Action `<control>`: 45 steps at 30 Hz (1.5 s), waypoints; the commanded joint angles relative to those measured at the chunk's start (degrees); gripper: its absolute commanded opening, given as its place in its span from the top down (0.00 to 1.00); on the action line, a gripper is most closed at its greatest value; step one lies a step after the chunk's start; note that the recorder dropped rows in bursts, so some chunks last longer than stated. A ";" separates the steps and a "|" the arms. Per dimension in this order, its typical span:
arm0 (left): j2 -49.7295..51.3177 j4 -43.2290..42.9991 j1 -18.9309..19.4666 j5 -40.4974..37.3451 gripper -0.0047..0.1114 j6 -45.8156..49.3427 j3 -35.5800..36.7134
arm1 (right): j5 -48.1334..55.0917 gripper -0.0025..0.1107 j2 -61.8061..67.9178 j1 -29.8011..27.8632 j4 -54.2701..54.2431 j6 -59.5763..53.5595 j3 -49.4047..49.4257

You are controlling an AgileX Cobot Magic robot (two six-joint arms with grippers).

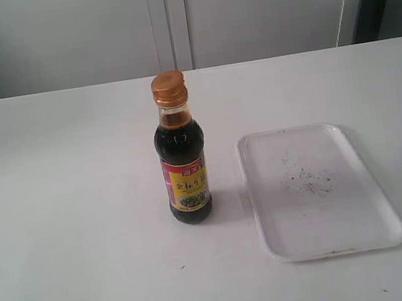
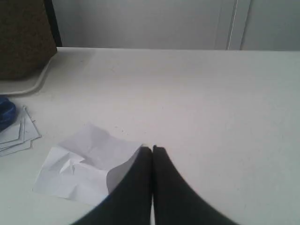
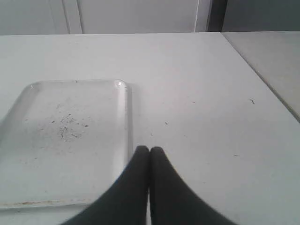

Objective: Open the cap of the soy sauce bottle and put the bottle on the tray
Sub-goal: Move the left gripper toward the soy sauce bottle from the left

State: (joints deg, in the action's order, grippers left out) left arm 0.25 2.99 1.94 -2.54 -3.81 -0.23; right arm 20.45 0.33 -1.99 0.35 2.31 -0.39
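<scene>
Right now the soy sauce bottle (image 1: 185,171) stands upright on the white desk (image 1: 68,214), a little left of the middle of the exterior view. Dark liquid fills it up into the narrow neck, and its yellow label with a red-pink band faces the camera. The golden-orange cap (image 1: 168,89) sits shut on top. Just right of the bottle, near it but not touching, the white tray (image 1: 344,213) lies flat on the desk, with its long side running away from the camera and a scatter of dark specks near its middle. Pale cabinet doors (image 1: 241,10) fill the top of the frame behind the desk. Neither arm shows in the exterior view. In the left wrist view the left jaws are pressed together, their dark fingers (image 2: 133,187) meeting tip to tip above the desk, and the bottle is out of that view. A creased sheet of paper (image 2: 79,168) lies on the desk right beside the fingertips, and a stack of papers (image 2: 18,136) with a blue thing (image 2: 5,112) lies farther off. In the right wrist view the right jaws are likewise closed, fingers (image 3: 133,187) tip to tip, close beside one long rim of the tray.
</scene>
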 commanded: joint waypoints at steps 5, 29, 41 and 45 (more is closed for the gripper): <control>-0.25 0.24 -0.02 11.91 0.96 -5.68 0.23 | -0.31 0.98 -0.33 0.26 0.28 0.04 0.39; 44.48 -40.70 -0.02 44.59 0.96 -32.88 -17.85 | -0.30 0.98 -0.33 0.26 0.28 1.01 0.39; 58.27 -52.80 -4.92 52.35 0.96 -38.24 -22.73 | -0.30 0.98 -0.33 0.26 0.28 1.01 0.39; 60.38 -53.42 -10.09 52.26 0.96 -37.39 -23.96 | -0.30 0.98 -0.33 0.26 0.28 1.01 0.39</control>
State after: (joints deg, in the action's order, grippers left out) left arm 59.65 -49.26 -4.91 48.63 -41.71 -23.15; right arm 20.45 0.33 -1.99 0.35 3.05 -0.39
